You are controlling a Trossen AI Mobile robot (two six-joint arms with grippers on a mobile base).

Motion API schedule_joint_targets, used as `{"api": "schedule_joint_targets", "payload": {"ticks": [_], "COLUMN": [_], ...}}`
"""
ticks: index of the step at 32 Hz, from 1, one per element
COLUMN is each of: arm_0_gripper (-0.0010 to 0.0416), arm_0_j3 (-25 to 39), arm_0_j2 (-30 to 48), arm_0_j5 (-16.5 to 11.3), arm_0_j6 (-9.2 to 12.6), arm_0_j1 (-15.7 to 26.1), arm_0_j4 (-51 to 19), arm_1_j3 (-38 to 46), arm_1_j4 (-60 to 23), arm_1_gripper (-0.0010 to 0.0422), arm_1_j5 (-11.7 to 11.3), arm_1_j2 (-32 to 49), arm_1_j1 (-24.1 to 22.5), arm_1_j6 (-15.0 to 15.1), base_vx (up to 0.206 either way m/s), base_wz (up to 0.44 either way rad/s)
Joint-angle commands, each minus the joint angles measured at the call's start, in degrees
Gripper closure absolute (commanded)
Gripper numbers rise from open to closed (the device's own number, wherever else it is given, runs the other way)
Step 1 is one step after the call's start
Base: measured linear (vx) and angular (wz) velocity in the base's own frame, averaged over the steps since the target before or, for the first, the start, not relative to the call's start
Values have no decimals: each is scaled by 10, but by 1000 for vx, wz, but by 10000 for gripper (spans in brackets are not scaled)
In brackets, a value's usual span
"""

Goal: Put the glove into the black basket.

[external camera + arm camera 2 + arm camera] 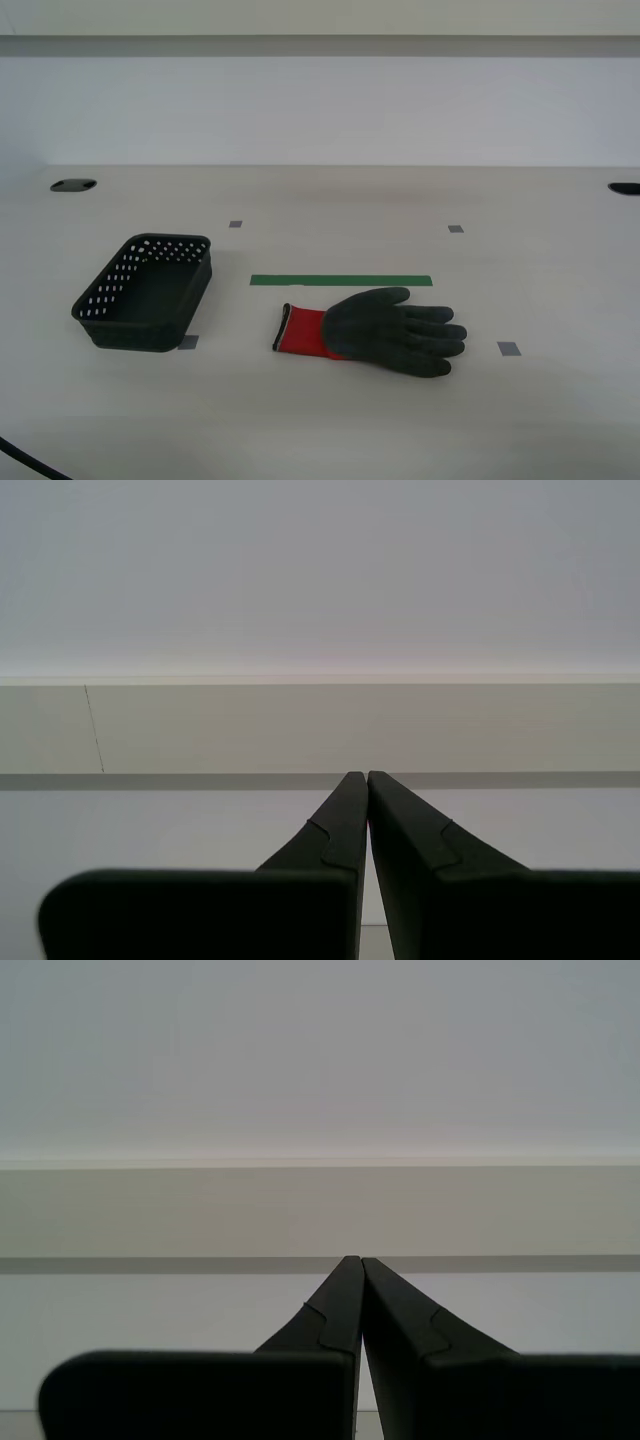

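The glove (385,331) lies flat on the table near the middle, dark grey fingers toward the exterior view's right, red cuff toward its left. The black basket (109,297) stands empty at the exterior view's left, about a hand's width from the cuff. My first gripper (353,1259) is shut and empty, facing a pale wall. My second gripper (360,774) is shut and empty, facing the same wall. Neither arm shows in the exterior view, and neither wrist view shows the glove or basket.
A green tape strip (341,281) lies just behind the glove. Small grey tape squares (509,348) mark the table. Two dark cable holes (73,185) sit at the table's back corners. A black cable (30,462) crosses the near corner at the exterior view's left.
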Motion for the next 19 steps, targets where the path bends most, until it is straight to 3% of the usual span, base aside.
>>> {"api": "schedule_joint_targets", "payload": {"ticks": [1,19], "arm_0_gripper": [405,405], "arm_0_j3": [1,1], "arm_0_j2": [0,0], "arm_0_j5": [0,0], "arm_0_j6": [0,0], "arm_0_j1": [0,0], "arm_0_j4": [2,2], "arm_1_j3": [0,0], "arm_1_j4": [2,2], "arm_1_gripper": [412,412], "arm_1_j5": [1,1], "arm_1_j2": [0,0], "arm_1_j1": [0,0], "arm_1_j6": [-2,-10], "base_vx": [0,0], "base_wz": [0,0]}}
